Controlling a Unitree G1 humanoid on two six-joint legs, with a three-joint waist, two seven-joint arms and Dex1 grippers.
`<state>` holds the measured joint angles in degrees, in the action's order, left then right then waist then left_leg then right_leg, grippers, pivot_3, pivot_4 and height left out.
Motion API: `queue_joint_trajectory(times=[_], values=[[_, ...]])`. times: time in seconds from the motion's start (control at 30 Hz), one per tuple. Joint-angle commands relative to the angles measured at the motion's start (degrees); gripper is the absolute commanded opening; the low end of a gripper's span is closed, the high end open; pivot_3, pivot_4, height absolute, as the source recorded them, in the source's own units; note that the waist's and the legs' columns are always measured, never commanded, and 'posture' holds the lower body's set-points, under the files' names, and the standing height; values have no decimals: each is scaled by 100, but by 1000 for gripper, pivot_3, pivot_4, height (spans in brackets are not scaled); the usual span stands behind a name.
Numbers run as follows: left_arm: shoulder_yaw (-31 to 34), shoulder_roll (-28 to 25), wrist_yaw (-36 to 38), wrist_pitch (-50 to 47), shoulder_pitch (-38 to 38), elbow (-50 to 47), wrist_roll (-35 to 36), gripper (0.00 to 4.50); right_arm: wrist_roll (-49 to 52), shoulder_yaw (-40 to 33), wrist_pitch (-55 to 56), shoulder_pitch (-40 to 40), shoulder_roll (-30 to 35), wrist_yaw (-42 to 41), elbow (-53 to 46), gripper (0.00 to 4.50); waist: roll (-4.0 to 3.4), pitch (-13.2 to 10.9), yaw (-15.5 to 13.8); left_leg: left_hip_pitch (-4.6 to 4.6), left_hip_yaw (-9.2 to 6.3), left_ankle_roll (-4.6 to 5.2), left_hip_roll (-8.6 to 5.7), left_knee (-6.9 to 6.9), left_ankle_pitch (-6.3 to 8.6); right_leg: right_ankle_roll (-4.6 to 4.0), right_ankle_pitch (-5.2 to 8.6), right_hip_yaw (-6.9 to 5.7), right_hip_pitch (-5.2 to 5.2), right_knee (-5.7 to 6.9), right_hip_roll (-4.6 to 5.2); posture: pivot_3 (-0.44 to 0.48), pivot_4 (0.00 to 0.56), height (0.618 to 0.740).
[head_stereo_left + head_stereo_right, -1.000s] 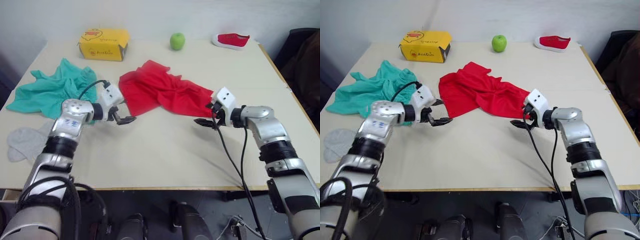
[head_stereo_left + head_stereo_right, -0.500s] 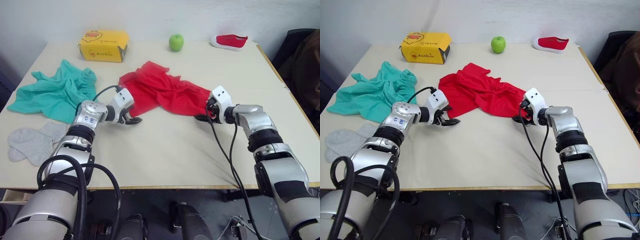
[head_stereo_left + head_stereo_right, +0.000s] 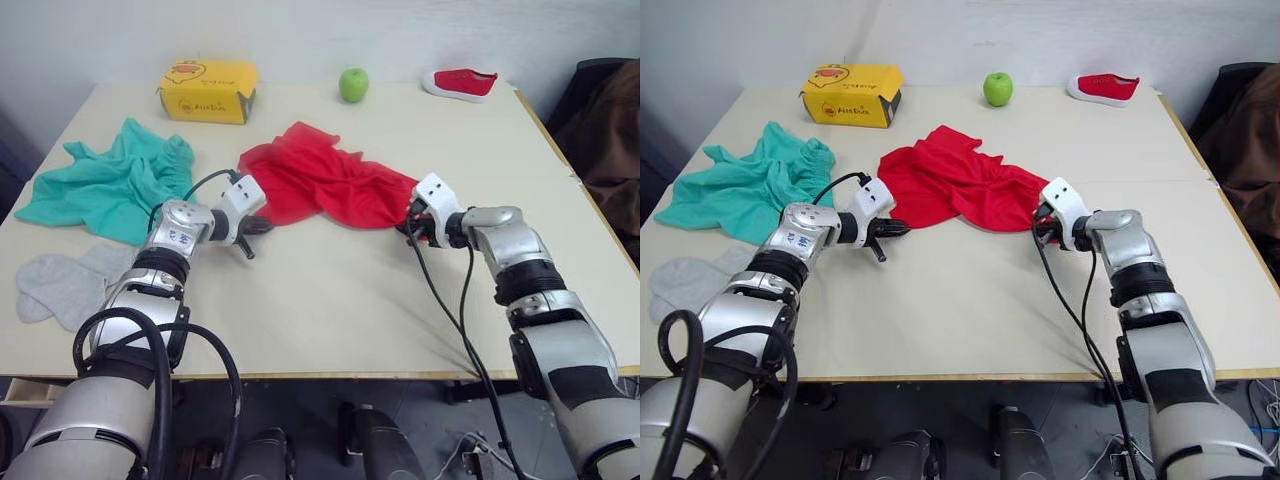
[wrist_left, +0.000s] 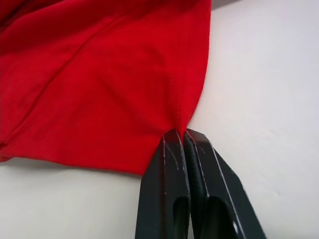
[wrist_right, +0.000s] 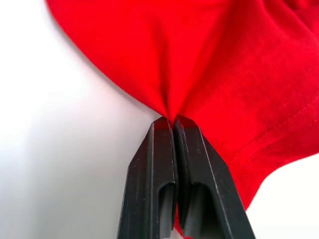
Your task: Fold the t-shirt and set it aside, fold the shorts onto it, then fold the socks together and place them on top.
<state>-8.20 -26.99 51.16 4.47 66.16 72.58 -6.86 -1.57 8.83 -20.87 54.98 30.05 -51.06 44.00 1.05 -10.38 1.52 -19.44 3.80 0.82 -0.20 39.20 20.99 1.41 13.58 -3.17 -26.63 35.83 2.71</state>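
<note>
Currently: both grippers pinch the near edge of the crumpled bright red fabric t-shirt [image 3: 325,180], mid-table.
Left gripper [image 4: 183,135]: fingers pressed together on a fold of the shirt's hem, at its corner on the robot's left; cloth puckers into the tips.
Right gripper [image 5: 172,122]: fingers closed on a gather of red cloth at the opposite near edge.
Reason for hold: two grips set apart along one edge, probably to lift and spread the shirt flat before folding.
Teal-green soft shorts [image 3: 105,180]: bunched on the table's left, untouched.
Light grey short socks [image 3: 60,285]: near left edge, just below the shorts.
Bystanders: yellow cardboard box [image 3: 208,88], green apple [image 3: 353,84], small red shoe [image 3: 460,82] along the far edge.
Progress: judged at the very start; nothing folded.
</note>
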Motion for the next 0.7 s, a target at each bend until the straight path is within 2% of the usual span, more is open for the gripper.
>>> queue_joint_trajectory(times=[0.03,0.17,0.3,0.37,0.47,0.57,0.7], values=[[80,-370,1076,42,-195,-417,142,18,123,4,-266,-532,486,-599,-1152,0,0,0,0,-4,0,0,0,-1,1,0,0,-1,-2,-4,-1,0,150,740],[62,-1066,2802,-321,-1056,-1869,539,18,573,-151,-549,-1476,1157,-1414,-2790,0,-5,-3,17,-10,-5,-1,2,-3,7,0,0,-7,-3,-18,-5,0,150,740],[129,-2116,3973,-1418,-2641,-4494,1290,18,1076,-408,-701,-2455,1787,-1991,-3948,0,-8,-6,35,-3,-1,-3,9,-3,10,-1,1,2,-2,-16,-16,0,150,740],[145,-2747,4123,-2093,-3469,-5768,1935,18,1341,-549,-587,-2974,2077,-2329,-4442,0,-9,-7,16,4,-4,-4,12,-5,11,-4,3,6,1,-12,-16,0,150,740],[491,-3618,4123,-2956,-4850,-7499,2824,18,1813,-882,-608,-3792,2456,-2676,-5105,0,-10,-8,-2,17,-10,1,16,-13,17,-9,7,8,12,-20,-15,0,150,740],[783,-3983,3919,-3264,-5566,-8244,3234,18,1965,-1052,-609,-4193,2623,-2697,-5349,0,-10,-9,-69,23,-10,44,6,-6,39,-8,8,12,21,-37,3,0,150,740],[1173,-4229,3716,-3397,-6395,-8854,3548,18,2112,-1319,-415,-4698,2825,-2767,-5543,0,-10,-9,-149,30,-11,45,3,-9,38,-15,11,13,20,-32,1,0,150,740]])
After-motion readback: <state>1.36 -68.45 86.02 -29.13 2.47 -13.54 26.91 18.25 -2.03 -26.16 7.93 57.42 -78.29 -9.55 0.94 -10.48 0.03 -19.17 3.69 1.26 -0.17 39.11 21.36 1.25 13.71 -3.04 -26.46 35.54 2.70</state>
